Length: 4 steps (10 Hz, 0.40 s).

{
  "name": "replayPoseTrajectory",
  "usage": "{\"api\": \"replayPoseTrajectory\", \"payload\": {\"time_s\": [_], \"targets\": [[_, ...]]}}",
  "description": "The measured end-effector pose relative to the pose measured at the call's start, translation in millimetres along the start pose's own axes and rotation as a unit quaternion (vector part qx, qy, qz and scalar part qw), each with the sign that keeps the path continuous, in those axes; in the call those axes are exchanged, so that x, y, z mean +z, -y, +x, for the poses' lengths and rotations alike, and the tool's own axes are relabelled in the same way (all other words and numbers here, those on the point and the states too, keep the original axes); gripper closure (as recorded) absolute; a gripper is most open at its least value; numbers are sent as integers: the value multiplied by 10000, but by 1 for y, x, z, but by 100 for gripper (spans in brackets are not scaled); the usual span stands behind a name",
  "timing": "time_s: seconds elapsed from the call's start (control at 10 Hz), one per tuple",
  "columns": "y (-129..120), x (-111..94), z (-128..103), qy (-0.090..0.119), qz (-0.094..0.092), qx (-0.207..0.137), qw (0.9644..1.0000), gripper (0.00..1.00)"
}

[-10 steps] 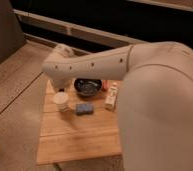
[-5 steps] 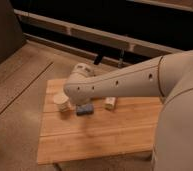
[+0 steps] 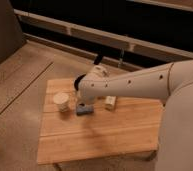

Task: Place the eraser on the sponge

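My arm [image 3: 135, 85] reaches across the wooden bench [image 3: 100, 135], and my claw [image 3: 85, 101] hangs well above the blue-grey sponge [image 3: 83, 109], between the white cup [image 3: 61, 101] and the cream block [image 3: 110, 102]. I cannot tell whether the claw is spread or pinching; the eraser is hidden from me.

The white arm [image 3: 135, 86] springs from the bulky shoulder shell [image 3: 182, 125] at 4 o'clock and stretches toward 9 o'clock, with a row of small dark dots along its side. Its rounded wrist [image 3: 92, 85] ends just left of centre, with the black bowl showing from behind its 10 o'clock edge. The gripper [image 3: 85, 101] hangs beneath the wrist, pointing toward 6 o'clock, largely hidden by it.
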Motion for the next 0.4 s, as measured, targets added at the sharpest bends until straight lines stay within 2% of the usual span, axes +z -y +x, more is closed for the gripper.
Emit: {"api": "replayPoseTrajectory", "payload": {"time_s": [0.1,0.2,0.4], "targets": [[14,8,0,-128,-36,178,9998,100],[18,14,1,-214,-46,208,9995,100],[12,26,3,-377,-16,61,9993,100]]}}
